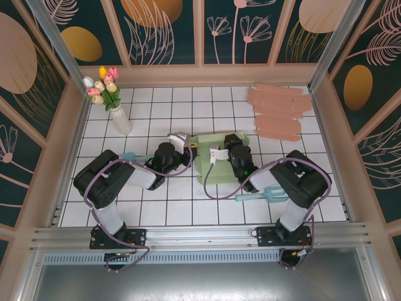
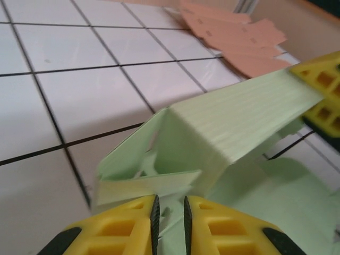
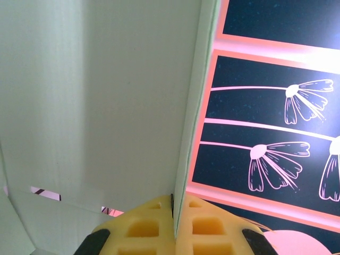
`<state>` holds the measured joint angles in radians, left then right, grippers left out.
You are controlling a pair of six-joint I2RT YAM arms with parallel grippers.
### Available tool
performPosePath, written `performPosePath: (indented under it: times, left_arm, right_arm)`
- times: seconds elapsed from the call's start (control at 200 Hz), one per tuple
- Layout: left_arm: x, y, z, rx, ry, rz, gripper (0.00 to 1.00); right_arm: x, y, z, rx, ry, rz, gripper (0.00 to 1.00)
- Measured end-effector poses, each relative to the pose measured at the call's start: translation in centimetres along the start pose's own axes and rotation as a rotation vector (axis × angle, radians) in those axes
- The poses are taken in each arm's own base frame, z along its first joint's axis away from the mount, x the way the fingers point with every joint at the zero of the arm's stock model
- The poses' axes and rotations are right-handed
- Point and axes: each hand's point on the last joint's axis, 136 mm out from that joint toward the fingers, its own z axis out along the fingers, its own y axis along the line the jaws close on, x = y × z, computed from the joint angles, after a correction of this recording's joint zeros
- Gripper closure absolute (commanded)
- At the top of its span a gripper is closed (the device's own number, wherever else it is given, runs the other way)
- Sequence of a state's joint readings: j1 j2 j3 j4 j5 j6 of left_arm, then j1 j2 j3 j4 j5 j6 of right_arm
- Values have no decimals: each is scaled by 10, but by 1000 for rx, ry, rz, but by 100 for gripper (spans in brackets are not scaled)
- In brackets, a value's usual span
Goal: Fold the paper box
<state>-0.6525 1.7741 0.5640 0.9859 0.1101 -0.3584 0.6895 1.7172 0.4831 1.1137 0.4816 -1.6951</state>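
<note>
Top view: the paper box (image 1: 213, 175) was covered in large part by both wrists (image 1: 168, 157), and the jaws upon it were too small to be read. Right wrist view: the right gripper (image 3: 172, 207) was cut off by the lower edge, the box panel by the upper and left edges. Left wrist view: the left gripper (image 2: 169, 208) was cut off below; whether the blurred near flap was pinched could not be told. The right gripper's fingers (image 2: 321, 79) were blurred and cropped at the right edge
</note>
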Motion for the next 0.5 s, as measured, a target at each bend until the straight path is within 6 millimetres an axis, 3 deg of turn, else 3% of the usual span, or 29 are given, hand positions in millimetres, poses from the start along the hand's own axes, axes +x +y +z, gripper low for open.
performPosePath:
  times: [0.29, 0.5]
  left_arm:
    - [-9, -21, -2, 109, -30, -36, 80]
    - [-14, -4, -21, -7, -58, -32, 82]
  right_arm:
    - [-4, 1, 3, 16, 3, 14, 100]
    - [-4, 1, 4, 19, 4, 19, 100]
